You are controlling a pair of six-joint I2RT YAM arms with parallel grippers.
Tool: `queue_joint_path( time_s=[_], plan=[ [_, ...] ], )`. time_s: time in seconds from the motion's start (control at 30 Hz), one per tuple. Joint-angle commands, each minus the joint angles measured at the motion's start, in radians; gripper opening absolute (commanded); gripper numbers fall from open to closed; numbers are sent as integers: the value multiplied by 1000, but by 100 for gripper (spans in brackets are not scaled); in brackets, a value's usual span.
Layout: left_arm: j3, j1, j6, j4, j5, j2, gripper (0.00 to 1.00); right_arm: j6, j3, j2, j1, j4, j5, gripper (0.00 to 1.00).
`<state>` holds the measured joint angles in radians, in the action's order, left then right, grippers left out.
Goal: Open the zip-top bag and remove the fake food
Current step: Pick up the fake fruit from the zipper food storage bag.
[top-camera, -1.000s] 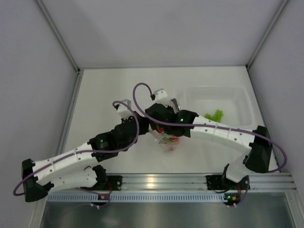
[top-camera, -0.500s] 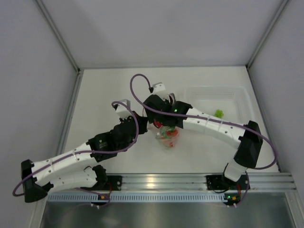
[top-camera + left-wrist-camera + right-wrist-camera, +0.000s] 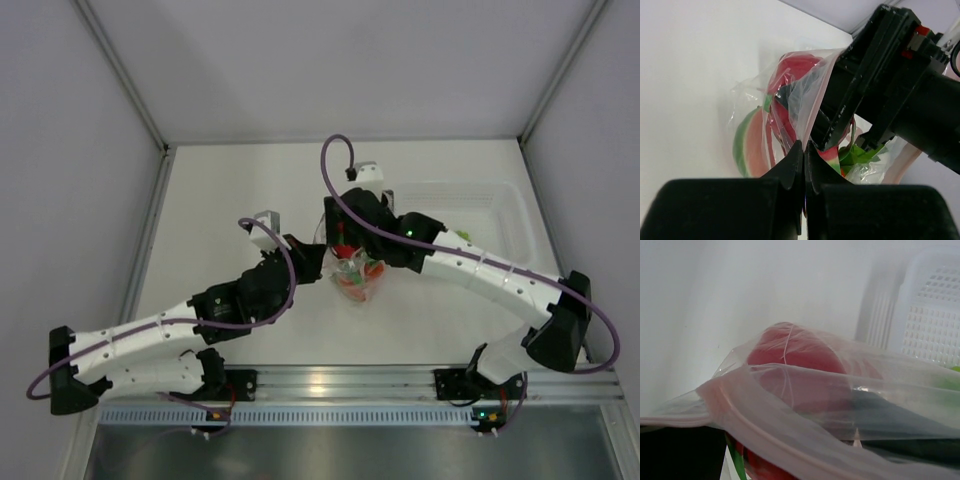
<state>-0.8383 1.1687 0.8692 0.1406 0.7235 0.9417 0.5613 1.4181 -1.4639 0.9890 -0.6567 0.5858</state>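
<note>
The zip-top bag (image 3: 356,283) sits mid-table, mouth up, with fake food inside. In the left wrist view I see a melon slice (image 3: 747,147), a red dragon fruit (image 3: 796,67) and green leafy pieces (image 3: 856,155) through the plastic. My left gripper (image 3: 312,262) is shut on the bag's near lip (image 3: 807,107). My right gripper (image 3: 345,238) points down into the bag mouth, and its two black fingers (image 3: 832,140) stand apart. In the right wrist view the pinkish zip strip (image 3: 765,430) crosses in front of the red fruit (image 3: 790,352).
A rigid clear tub (image 3: 470,205) stands right of the bag, partly under my right arm. It also shows in the right wrist view (image 3: 930,320), with a bit of green at its edge. White walls close the table at the back and sides.
My right gripper has shifted toward the back and right over the bag mouth, and its elbow swung right. The left gripper kept its hold, and the bag moved slightly right.
</note>
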Motion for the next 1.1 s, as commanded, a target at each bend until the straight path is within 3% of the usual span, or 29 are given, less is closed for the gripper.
queue_joint_path(
  time_s=[0.0,0.2,0.33,0.83,1.07],
  plan=[
    [-36,78,-7,-1,125,5,0,64,10,-2,-39,150,83,5],
    [48,167,43,7,329,-84,0,94,-57,0,-73,178,49,4],
    [107,167,63,4,335,-133,0,104,-111,31,-107,203,32,4],
    [-91,169,2,-1,359,107,0,109,85,-167,-38,103,77,2],
    [-116,169,21,1,376,157,0,123,177,-282,-10,28,131,0]
  ],
)
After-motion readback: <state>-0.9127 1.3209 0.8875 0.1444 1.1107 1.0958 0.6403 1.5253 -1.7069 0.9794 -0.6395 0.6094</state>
